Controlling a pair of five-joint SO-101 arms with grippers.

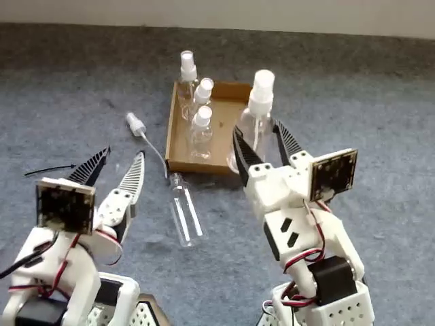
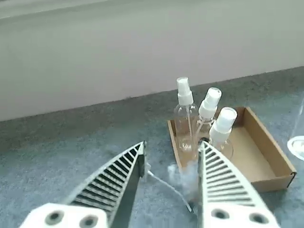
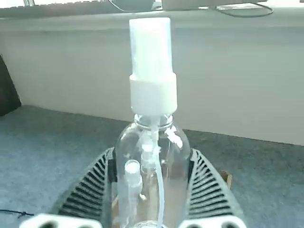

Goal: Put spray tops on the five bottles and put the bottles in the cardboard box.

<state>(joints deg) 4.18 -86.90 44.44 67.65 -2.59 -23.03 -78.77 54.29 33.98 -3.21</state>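
So, three capped bottles stand in the cardboard box. My right claw grips a fourth bottle, capped, at the box's near edge. The fifth bottle lies uncapped on the bench, with its spray top loose to the left. My left claw is open and empty.

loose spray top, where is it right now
In the high view the loose spray top lies left of the cardboard box, just beyond the left hand.

Plain indoor robotics workspace, most likely a lab or hobby workroom. A desk covered in grey carpet-like fabric runs back to a bare pale wall. The left arm and right arm carry exposed circuit boards and loose red and black wiring. Cables trail along a ledge above the wall.
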